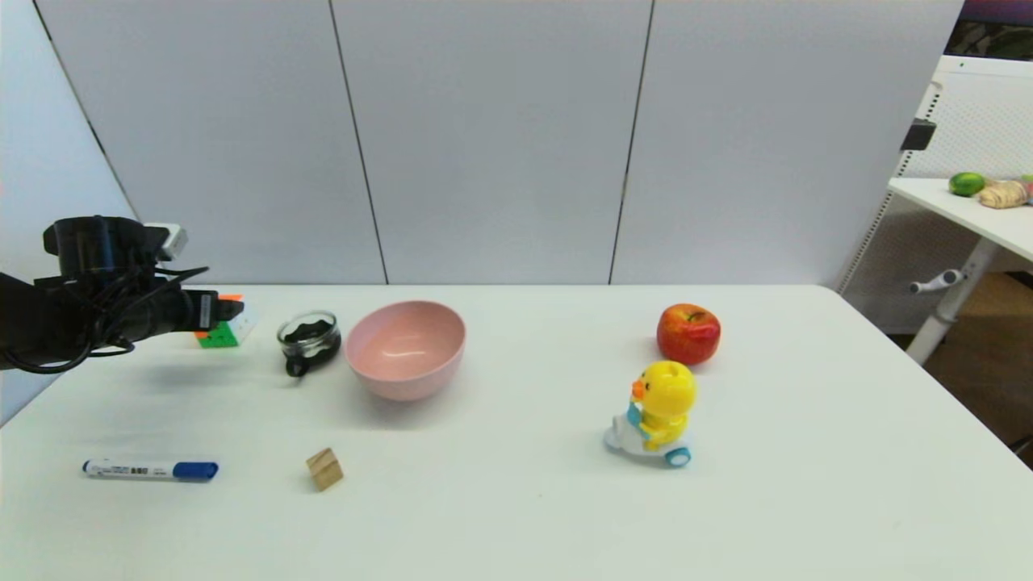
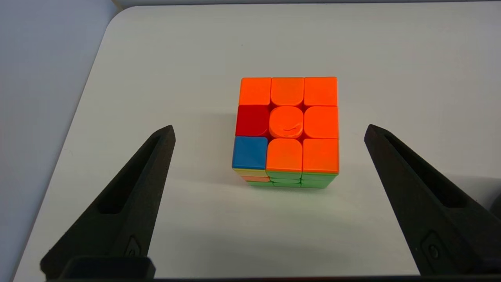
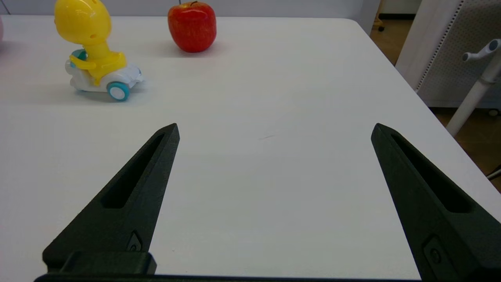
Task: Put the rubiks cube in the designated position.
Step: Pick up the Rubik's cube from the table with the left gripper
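Orange tiles cover most of the upper face of the rubiks cube (image 2: 287,129), which sits on the white tabletop (image 2: 274,235) near its far left corner, directly ahead of the left pincer (image 2: 270,131) and centred between its two black fingers (image 2: 133,192). These fingers are wide apart and neither one touches the cube; clear tabletop shows on both sides of it. From the head camera, the left pincer (image 1: 211,311) hovers at the cube (image 1: 222,329) and hides part of it, and a small glass jar (image 1: 308,339) with dark content stands just beyond the cube on the pincer's right side, with a pink bowl (image 1: 406,347) further in that direction. The right pincer (image 3: 274,131) is parked with its fingers also apart, over bare tabletop, with a yellow duck toy (image 3: 94,55) and a red apple (image 3: 192,25) far ahead of it. I judge that the grasp is not yet made, so the risks belong to the closing. If the pincer closes too high, it may catch only the top layer and the cube can twist or slip out. If it comes down off centre, one finger may push the cube toward the jar or toward the near edge of the tabletop. The smooth plastic faces may also slide during the lift.
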`<act>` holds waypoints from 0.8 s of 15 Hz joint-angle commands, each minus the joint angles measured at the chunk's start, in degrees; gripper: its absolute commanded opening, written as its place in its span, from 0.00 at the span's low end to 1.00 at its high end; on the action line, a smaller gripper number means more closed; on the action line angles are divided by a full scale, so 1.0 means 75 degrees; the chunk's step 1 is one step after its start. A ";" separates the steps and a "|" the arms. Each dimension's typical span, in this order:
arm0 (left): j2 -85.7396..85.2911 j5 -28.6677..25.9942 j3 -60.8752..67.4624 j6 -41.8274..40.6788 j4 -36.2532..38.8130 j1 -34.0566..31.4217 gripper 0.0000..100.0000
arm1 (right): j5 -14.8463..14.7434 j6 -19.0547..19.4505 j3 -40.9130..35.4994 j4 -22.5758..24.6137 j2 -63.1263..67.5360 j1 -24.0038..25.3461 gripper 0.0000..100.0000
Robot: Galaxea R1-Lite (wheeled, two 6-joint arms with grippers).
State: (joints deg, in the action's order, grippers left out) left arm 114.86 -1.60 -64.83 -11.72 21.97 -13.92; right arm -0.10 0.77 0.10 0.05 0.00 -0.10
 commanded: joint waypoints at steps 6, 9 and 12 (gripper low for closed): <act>0.0517 0.0002 -0.0368 -0.0008 -0.0034 0.0087 1.00 | 0.0001 0.0003 -0.0001 0.0005 0.0012 0.0001 1.00; 0.0658 0.0061 -0.0462 0.0039 -0.0081 0.0134 1.00 | 0.0001 0.0003 -0.0001 0.0005 0.0012 0.0001 1.00; 0.0857 0.0330 -0.0719 0.0062 -0.0152 0.0192 1.00 | 0.0001 0.0003 -0.0001 0.0005 0.0012 0.0001 1.00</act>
State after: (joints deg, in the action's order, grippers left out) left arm 120.22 0.51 -69.35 -11.29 20.75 -12.76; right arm -0.10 0.77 0.10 0.07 0.00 -0.10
